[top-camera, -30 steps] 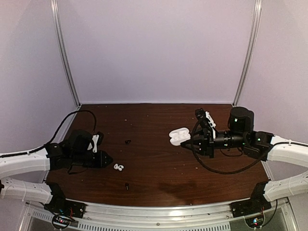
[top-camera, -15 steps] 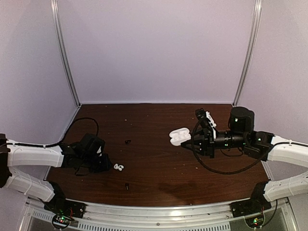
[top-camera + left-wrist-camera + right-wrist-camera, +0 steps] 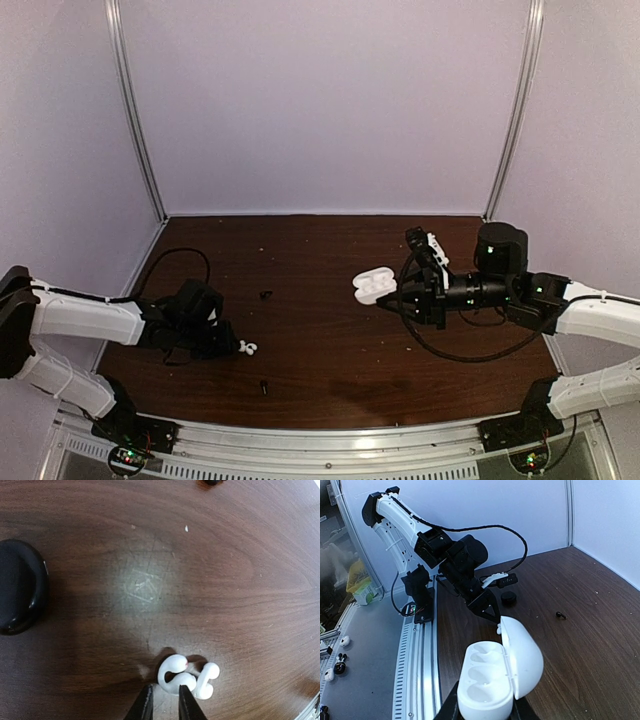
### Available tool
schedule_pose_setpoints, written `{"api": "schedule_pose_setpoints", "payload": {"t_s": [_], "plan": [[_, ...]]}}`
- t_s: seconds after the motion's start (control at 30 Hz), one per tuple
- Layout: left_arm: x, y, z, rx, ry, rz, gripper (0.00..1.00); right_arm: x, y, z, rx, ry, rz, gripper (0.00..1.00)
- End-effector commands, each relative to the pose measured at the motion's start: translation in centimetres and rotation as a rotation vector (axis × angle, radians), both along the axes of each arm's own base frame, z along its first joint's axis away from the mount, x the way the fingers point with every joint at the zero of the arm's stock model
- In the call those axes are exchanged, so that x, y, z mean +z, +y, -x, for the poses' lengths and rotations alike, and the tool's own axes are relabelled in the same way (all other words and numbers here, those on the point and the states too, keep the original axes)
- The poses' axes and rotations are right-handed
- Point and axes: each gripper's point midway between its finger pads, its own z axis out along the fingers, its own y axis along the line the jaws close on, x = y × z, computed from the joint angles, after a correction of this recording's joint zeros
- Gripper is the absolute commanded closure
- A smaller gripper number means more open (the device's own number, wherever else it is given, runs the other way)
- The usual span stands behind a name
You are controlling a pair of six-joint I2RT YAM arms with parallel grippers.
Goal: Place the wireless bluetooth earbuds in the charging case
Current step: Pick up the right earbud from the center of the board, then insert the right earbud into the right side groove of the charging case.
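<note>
Two small white earbuds (image 3: 247, 347) lie touching each other on the brown table at the front left. In the left wrist view they sit as one curled earbud (image 3: 175, 672) and a second (image 3: 207, 680) beside it. My left gripper (image 3: 231, 345) (image 3: 165, 691) is right at them, its jaws a narrow gap apart with nothing between, and its right fingertip (image 3: 184, 695) reaches the nearer earbud. My right gripper (image 3: 393, 296) (image 3: 482, 712) is shut on the white charging case (image 3: 373, 283) (image 3: 490, 685) and holds it with the lid open. Both hollows are empty.
A black round puck (image 3: 17, 592) (image 3: 508, 598) lies left of the earbuds. Small black bits lie on the table (image 3: 265, 295) (image 3: 263, 385) (image 3: 561, 614). A metal rail (image 3: 330, 440) runs along the near edge. White walls close in the back and sides.
My left arm has lowered its gripper to the earbuds from their left. The right gripper and the case have stayed nearly still.
</note>
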Motion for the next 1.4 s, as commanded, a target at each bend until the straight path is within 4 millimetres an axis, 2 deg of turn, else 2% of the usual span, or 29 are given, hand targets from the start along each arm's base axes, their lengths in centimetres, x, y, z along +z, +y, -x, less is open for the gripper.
{"api": "schedule_pose_setpoints", "payload": {"t_s": [0.0,0.37,0.63,0.73,0.83,0.97,1.0,1.07,1.1,1.13,1.17,1.2,1.37], "plan": [[0.9,-0.8,-1.5,0.022,-0.036,0.03,0.81,1.2,-0.1,-0.2,-0.007,-0.032,-0.023,1.0],[0.3,-1.9,-2.0,-0.016,-0.024,0.026,0.78,1.1,-0.2,-0.2,-0.01,-0.035,-0.012,1.0],[0.5,-2.1,-2.2,-0.036,-0.026,0.015,0.9,1.2,-0.4,-0.2,-0.012,-0.038,-0.006,1.0],[1.5,-1.8,-2.6,-0.038,-0.054,-0.011,0.96,1.2,-0.4,-0.2,-0.012,-0.043,-0.008,1.0],[3.6,-1.3,-3.6,-0.052,-0.126,-0.056,1.0,1.5,-0.4,-0.1,-0.009,-0.055,-0.015,1.0],[7.5,-1.5,-5.3,-0.131,-0.279,-0.117,1.0,1.6,-0.3,-0.1,0.001,-0.08,-0.02,1.0],[8.8,-1.8,-5.7,-0.167,-0.326,-0.126,1.0,1.7,-0.3,0.0,0.007,-0.096,-0.018,1.0],[11.6,-3.7,-5.9,-0.299,-0.44,-0.088,1.0,1.9,-0.3,0.2,0.02,-0.114,-0.022,1.0],[13.0,-4.7,-5.6,-0.374,-0.488,-0.063,1.0,2.1,-0.3,0.2,0.024,-0.123,-0.026,1.0],[14.8,-6.6,-4.5,-0.507,-0.553,0.006,1.0,2.2,-0.3,0.4,0.032,-0.133,-0.029,1.0],[16.4,-7.3,-4.0,-0.569,-0.614,0.032,1.0,2.4,-0.3,0.5,0.036,-0.143,-0.032,1.0],[18.2,-8.4,-2.7,-0.662,-0.663,0.096,1.0,2.7,-0.4,0.6,0.04,-0.155,-0.036,1.0],[26.0,-10.5,2.7,-0.925,-0.972,0.266,1.0,2.5,-0.3,0.9,0.065,-0.16,-0.027,1.0]]}}
